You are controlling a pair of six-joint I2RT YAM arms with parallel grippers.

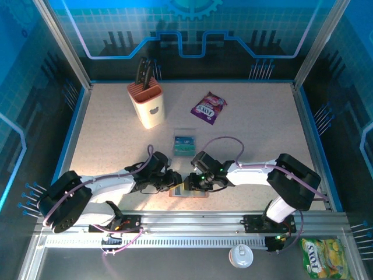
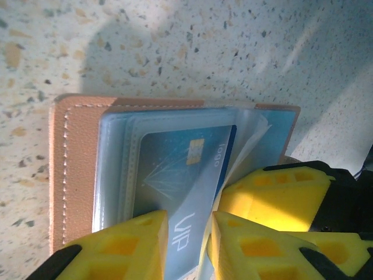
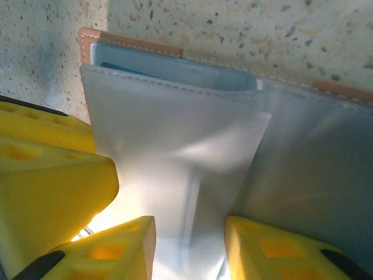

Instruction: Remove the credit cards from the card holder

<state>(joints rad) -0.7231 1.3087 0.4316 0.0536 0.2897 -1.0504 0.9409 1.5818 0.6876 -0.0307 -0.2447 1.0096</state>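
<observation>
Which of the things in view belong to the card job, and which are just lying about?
Job: card holder, blue VIP card in its sleeve, teal cards mid-table.
Lying about: knife block, purple snack packet, green snack packet, white can.

Speckled bench [image 1: 256, 140]. Peach knife block [image 1: 146, 105], rear left. Purple snack packet [image 1: 208, 108], rear centre. Clear tray [image 1: 184, 133] holding teal cards [image 1: 185, 146], middle. Tan card holder [image 1: 200, 194], near edge, between left end effector [image 1: 172, 178] and right end effector [image 1: 192, 179].

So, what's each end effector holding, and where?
Left end effector straddles the blue card at its near edge, right end effector a clear sleeve; clamping cannot be told.
</observation>
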